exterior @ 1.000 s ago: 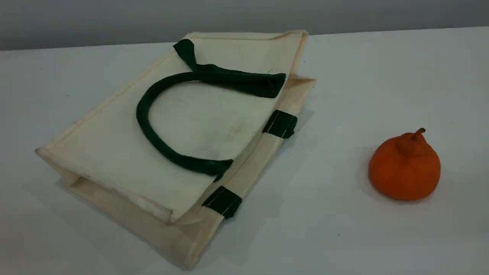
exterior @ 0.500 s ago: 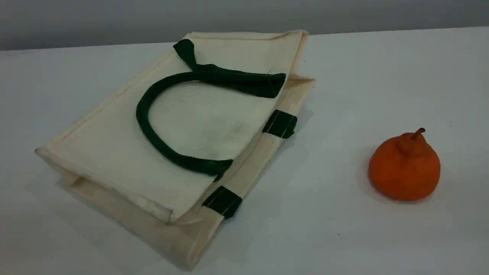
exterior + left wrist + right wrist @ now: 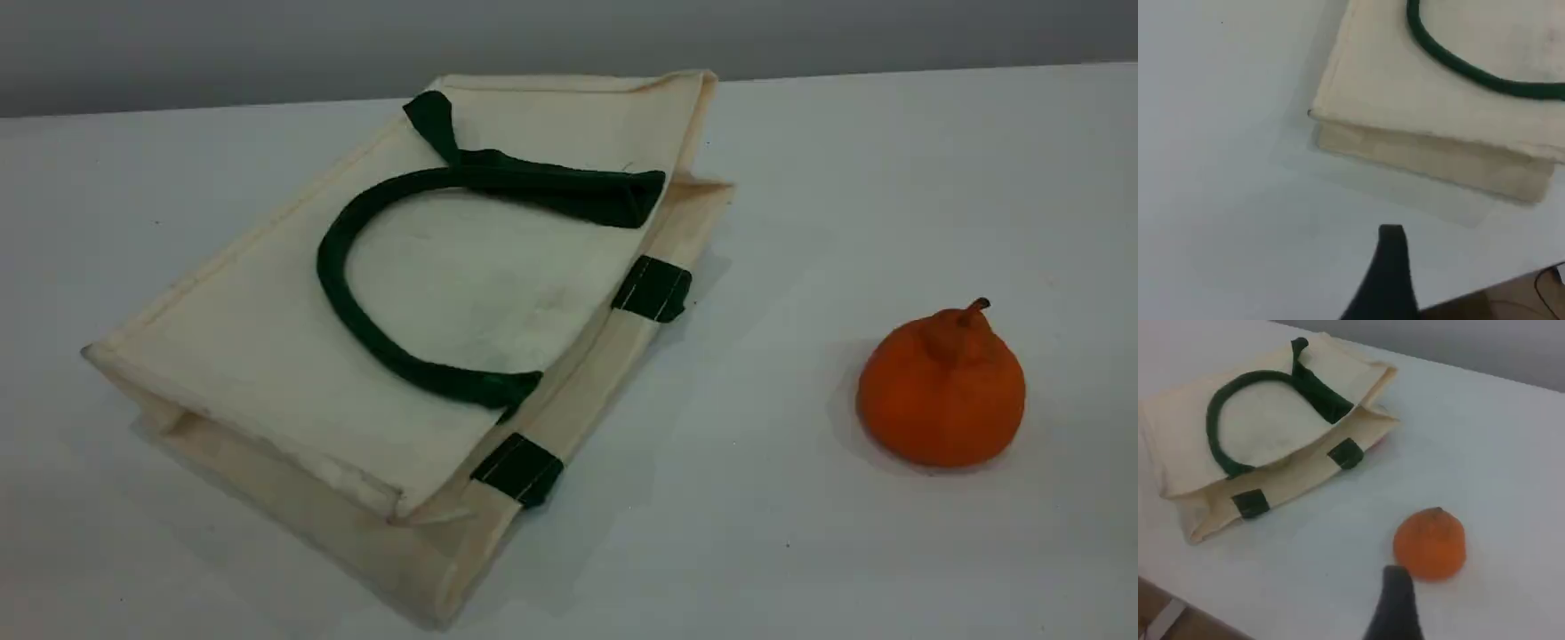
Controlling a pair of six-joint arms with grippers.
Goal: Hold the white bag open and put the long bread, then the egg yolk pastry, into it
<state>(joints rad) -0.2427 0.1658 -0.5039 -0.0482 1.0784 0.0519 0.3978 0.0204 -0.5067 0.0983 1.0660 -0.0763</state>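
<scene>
The white bag (image 3: 267, 356) lies flat on the table, its mouth edge with two green tabs (image 3: 653, 289) facing right. One dark green handle (image 3: 329, 267) loops over its upper side. The left wrist view shows the bag's corner (image 3: 1405, 80), with the left gripper's single dark fingertip (image 3: 1391, 240) over bare table below that corner, holding nothing. In the right wrist view the bag (image 3: 1265, 420) lies at upper left, and the right fingertip (image 3: 1397, 583) hangs just in front of an orange fruit. The long bread and the egg yolk pastry are out of view. Neither arm shows in the scene view.
An orange pear-shaped fruit (image 3: 942, 391) with a stem stands on the white table (image 3: 800, 551) to the right of the bag, also in the right wrist view as the fruit (image 3: 1430, 543). The table's near edge (image 3: 1498, 293) shows in the left wrist view.
</scene>
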